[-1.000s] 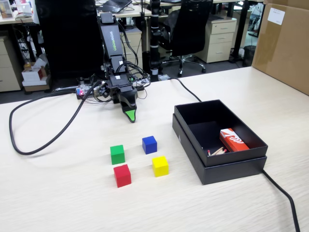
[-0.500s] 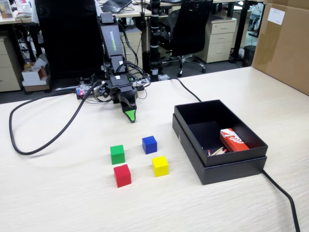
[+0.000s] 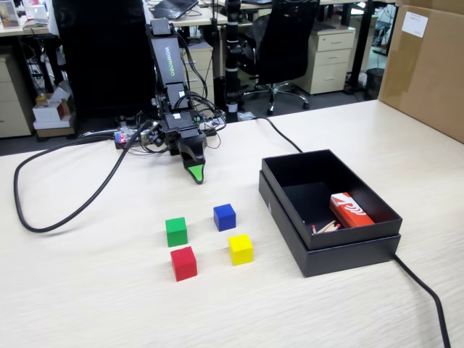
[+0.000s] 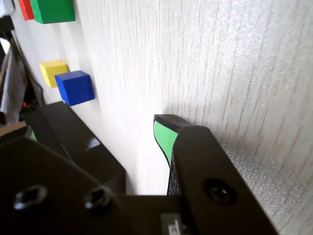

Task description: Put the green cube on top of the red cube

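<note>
**A:** So the gripper [image 3: 196,174] is parked low near the arm's base, green tip pointing down at the table [image 3: 87,290], holding nothing. In the fixed view only one tip shows, but the wrist view shows two green-lined fingers wide apart, so the jaws are spread.

**B:** Where's the green cube [image 3: 176,232] from there?

**A:** Roughly 7 o'clock from the tip in the fixed view, well apart from it. The red cube [image 3: 183,263] sits just beside it at 5 o'clock, with a small gap between them. The blue cube [image 3: 225,217] is at 2 o'clock from the green, and the yellow cube [image 3: 241,249] is off at 4 o'clock.

**B:** So what bites you here?

**A:** My guess is crowding. Come down with the jaws lined up toward the red one and a finger probably shoves it, so the stacking target drifts. Blue could get clipped too. And if the green one lands off-centre, it'll likely tip off. The black box [image 3: 330,210] looks far enough away not to matter.
</note>
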